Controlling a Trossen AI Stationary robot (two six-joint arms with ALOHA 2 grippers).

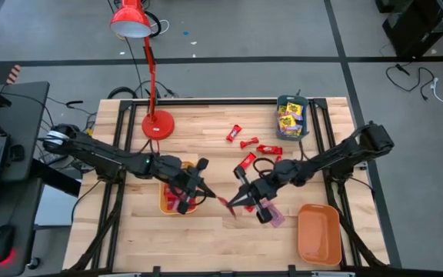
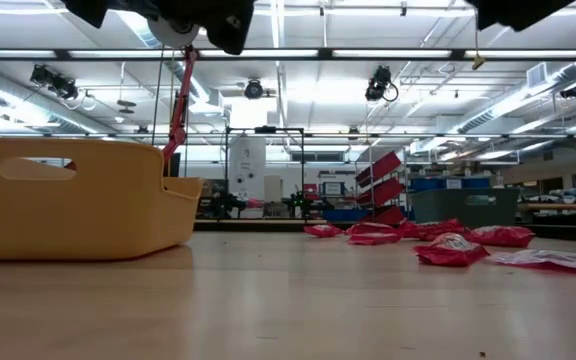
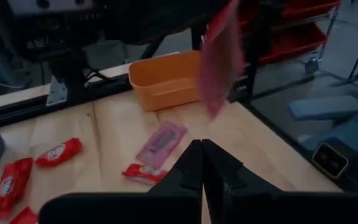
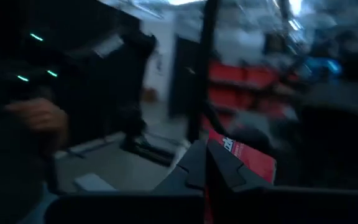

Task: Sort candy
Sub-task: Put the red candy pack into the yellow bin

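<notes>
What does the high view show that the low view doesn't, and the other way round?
Only the high view shows both end effectors: the left end effector beside the small orange tray and the right end effector shut on a red candy, plus the teal tray of yellow packets and the empty orange tray. Only the low view shows the room behind, with ceiling lights and red shelving. Both show red candies on the wooden table and the red lamp.
</notes>
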